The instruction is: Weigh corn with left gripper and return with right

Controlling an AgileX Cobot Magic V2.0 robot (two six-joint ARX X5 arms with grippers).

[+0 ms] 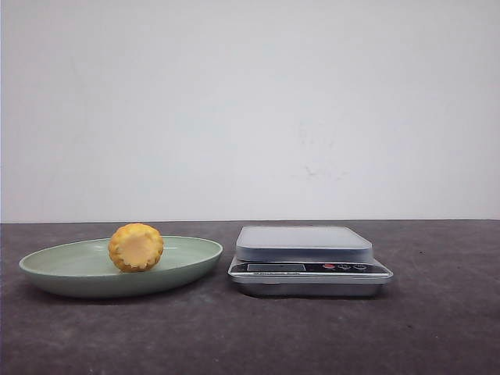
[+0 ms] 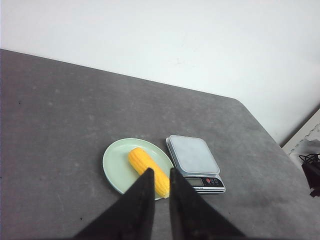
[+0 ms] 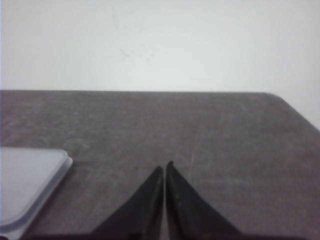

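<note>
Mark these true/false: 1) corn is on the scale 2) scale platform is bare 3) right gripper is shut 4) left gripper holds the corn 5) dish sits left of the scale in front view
1) False: the corn lies in the green dish.
2) True: nothing rests on the scale.
3) True: the right gripper has its fingertips together, holding nothing.
4) False: the left gripper hangs above the table, slightly parted, holding nothing.
5) True.
</note>
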